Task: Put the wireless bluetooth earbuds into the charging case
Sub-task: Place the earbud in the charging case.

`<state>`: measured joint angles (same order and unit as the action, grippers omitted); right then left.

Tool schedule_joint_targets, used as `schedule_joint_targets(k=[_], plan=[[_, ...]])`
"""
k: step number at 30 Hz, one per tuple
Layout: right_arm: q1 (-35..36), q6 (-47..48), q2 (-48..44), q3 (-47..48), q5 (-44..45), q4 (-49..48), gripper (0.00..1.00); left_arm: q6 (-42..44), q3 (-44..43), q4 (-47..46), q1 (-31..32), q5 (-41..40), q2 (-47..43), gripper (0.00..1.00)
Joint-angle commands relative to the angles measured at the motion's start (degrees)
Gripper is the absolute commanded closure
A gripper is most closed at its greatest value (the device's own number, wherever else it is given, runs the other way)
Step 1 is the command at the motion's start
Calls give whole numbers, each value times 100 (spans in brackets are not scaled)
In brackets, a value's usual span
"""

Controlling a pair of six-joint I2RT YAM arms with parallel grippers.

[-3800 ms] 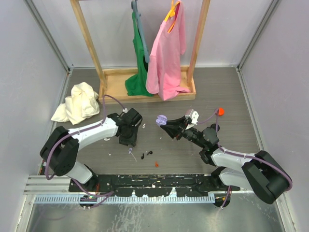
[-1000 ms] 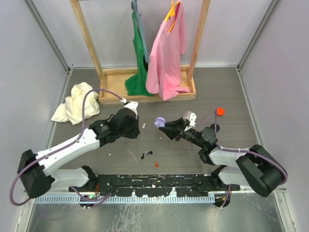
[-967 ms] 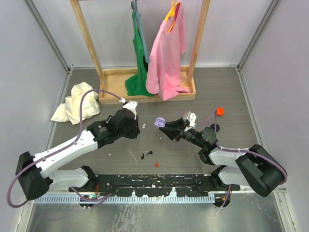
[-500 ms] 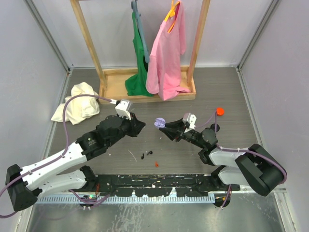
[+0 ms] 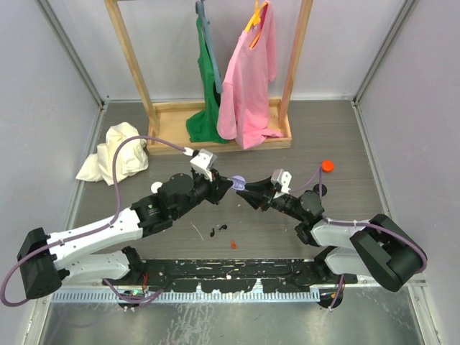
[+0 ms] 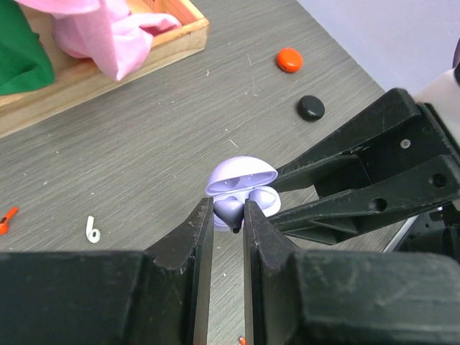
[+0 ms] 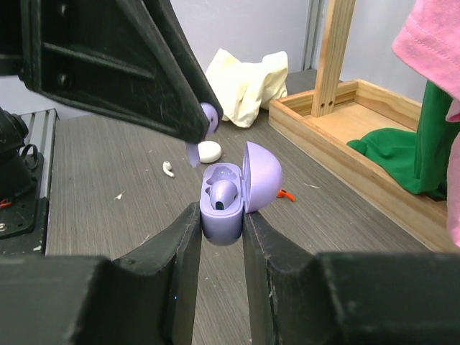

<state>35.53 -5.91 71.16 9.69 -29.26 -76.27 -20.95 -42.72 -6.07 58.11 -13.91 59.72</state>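
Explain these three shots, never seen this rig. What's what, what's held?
Two robot arms are bolted to a table edge, each ending in a two-finger gripper. The wide picture looks down from above and behind them. The other two come from a camera on each wrist, so the black fingers in front are that arm's own. The right gripper holds a purple case, lid open, with one earbud seated inside. The left gripper pinches the second earbud just short of the case. On the table: a wooden rack with a pink shirt and a green shirt, a cream cloth, an orange cap and a black cap.
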Motion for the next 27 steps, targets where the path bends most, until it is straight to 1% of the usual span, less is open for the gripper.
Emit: schedule_joint_targets(k=[1, 9, 18, 27], plan=[[32, 137, -81, 6, -20, -477, 99, 445, -242, -544, 129, -127, 225, 90], [33, 149, -101, 6, -61, -450, 99, 669, -241, -723, 236, -320, 389, 90], [35, 143, -102, 6, -50, -433, 99, 680, -296, -808, 291, -271, 185, 90], [33, 150, -130, -10, -38, -424, 99, 826, -305, -747, 292, -422, 224, 90]])
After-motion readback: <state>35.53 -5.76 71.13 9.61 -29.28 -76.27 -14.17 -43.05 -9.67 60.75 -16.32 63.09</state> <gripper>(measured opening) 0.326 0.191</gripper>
